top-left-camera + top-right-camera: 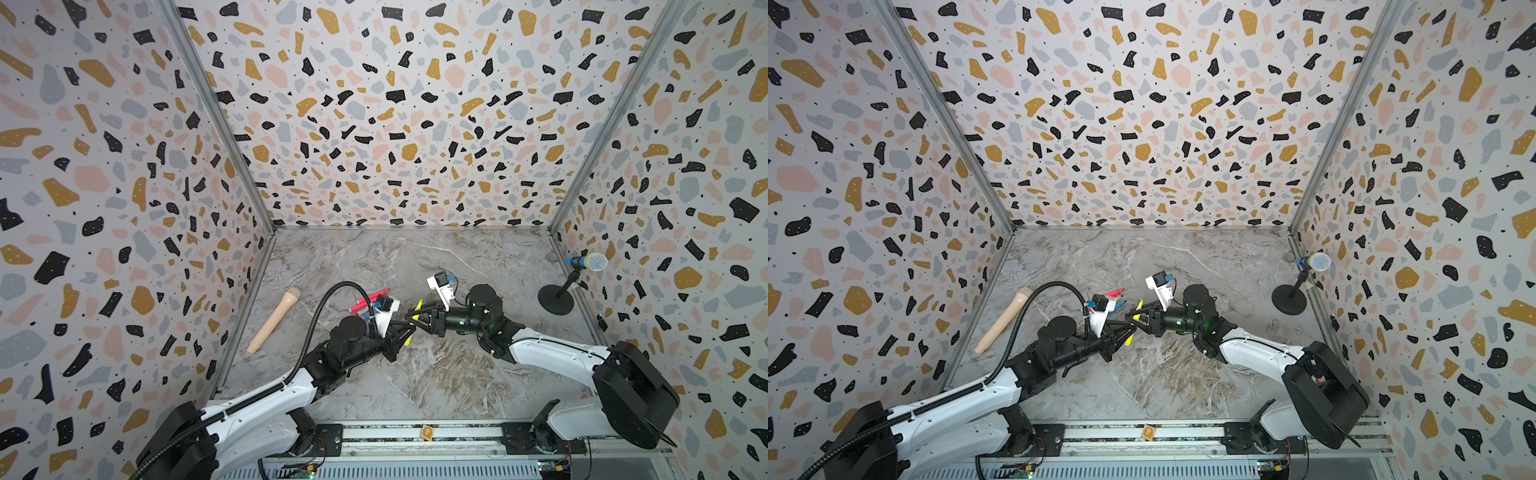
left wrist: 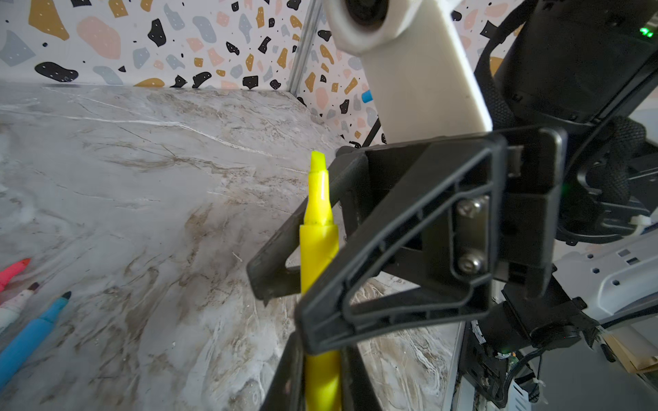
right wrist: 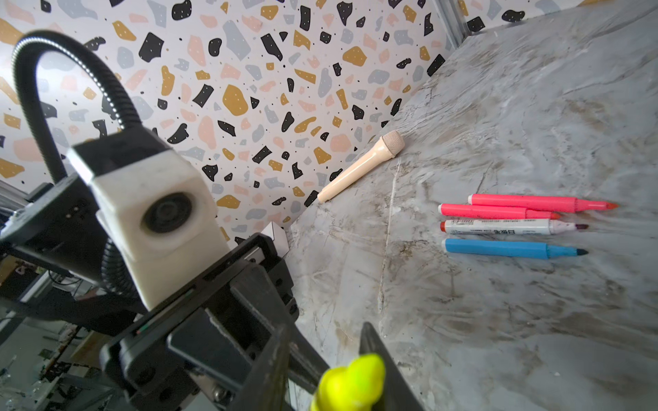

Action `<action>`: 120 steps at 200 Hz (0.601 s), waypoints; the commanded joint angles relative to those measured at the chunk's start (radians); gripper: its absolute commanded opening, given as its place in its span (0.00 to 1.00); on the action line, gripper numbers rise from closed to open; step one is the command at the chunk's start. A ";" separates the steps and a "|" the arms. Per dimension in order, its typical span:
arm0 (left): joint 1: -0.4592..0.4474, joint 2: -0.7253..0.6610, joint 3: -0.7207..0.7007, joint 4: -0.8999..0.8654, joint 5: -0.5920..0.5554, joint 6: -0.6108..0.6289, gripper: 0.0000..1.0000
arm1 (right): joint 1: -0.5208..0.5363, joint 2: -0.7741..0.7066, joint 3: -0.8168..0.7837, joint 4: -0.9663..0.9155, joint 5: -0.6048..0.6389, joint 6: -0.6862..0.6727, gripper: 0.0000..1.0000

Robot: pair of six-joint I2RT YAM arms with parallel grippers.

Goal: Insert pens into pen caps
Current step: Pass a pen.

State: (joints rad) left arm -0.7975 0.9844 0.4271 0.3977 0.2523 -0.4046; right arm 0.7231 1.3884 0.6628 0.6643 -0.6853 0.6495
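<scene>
A yellow pen [image 2: 318, 249] with its chisel tip bare is held above the marble table between both arms. My left gripper [image 2: 322, 373] is shut on its lower barrel. My right gripper [image 3: 325, 329] has closed in from the opposite side, its fingers flanking the upper barrel just below the tip. In both top views the two grippers meet at mid-table, left [image 1: 409, 328] and right [image 1: 413, 316]. Two pink pens [image 3: 534, 203], a white pen [image 3: 505, 226] and a blue pen [image 3: 498, 248] lie uncapped side by side on the table. No pen caps are in view.
A beige microphone-shaped stick [image 1: 274, 320] lies along the left wall. A blue microphone [image 1: 586, 262] on a black round stand sits at the right wall. A small orange-tan tag [image 1: 427, 432] rests on the front rail. Patterned walls enclose three sides.
</scene>
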 commanded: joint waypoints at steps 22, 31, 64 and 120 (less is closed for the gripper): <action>-0.014 -0.026 -0.030 0.063 0.041 -0.013 0.19 | 0.020 -0.044 -0.005 -0.022 0.010 -0.044 0.07; -0.014 -0.028 -0.035 0.075 0.054 -0.022 0.38 | 0.024 -0.054 -0.014 -0.034 0.012 -0.051 0.06; -0.013 -0.021 -0.049 0.130 0.070 -0.053 0.61 | 0.032 -0.085 -0.044 -0.035 0.009 -0.056 0.05; -0.013 0.048 -0.039 0.220 0.131 -0.091 0.45 | 0.032 -0.072 -0.065 0.064 -0.031 -0.004 0.01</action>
State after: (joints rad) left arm -0.8074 1.0088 0.3847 0.5068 0.3374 -0.4690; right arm 0.7513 1.3243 0.6060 0.6518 -0.6857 0.6212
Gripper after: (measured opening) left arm 0.468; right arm 0.171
